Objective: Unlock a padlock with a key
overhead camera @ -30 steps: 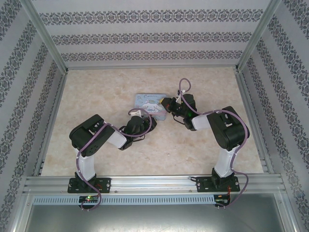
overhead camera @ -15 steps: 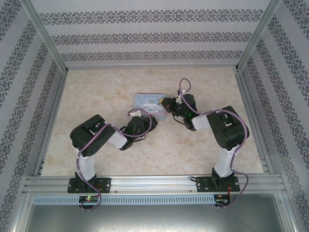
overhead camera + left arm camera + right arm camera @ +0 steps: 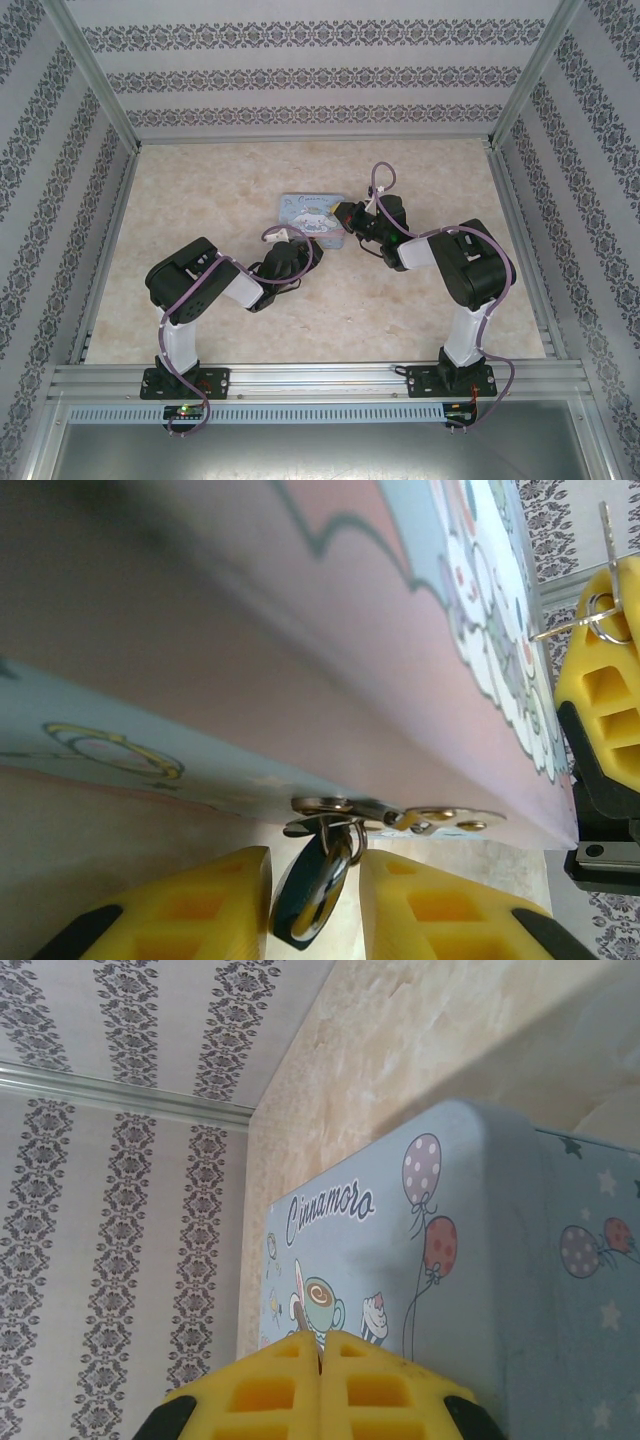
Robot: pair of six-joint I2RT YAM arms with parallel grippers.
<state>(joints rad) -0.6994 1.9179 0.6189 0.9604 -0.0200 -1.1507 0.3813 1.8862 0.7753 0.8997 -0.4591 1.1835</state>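
The padlock (image 3: 312, 885), dark blue with a shiny edge, hangs tilted from the metal hasp (image 3: 400, 815) of the pale blue cartoon tin (image 3: 312, 212). My left gripper (image 3: 318, 910) is at the tin's near edge. Its yellow fingers (image 3: 200, 915) press close on both sides of the padlock, with a slim gap low on the right. My right gripper (image 3: 322, 1338) is shut at the tin's right end (image 3: 347, 215). The thin key (image 3: 303, 1310) pokes out from between its tips. The left wrist view shows the key (image 3: 606, 530) and its wire ring above the right finger.
The tin (image 3: 440, 1260) lies on the marbled table (image 3: 200, 200), a little behind the middle. Patterned walls and aluminium posts close in the back and sides. A metal rail (image 3: 320, 380) runs along the near edge by the arm bases.
Both arms stand almost where they were beside the tin, with only tiny shifts at the wrists.
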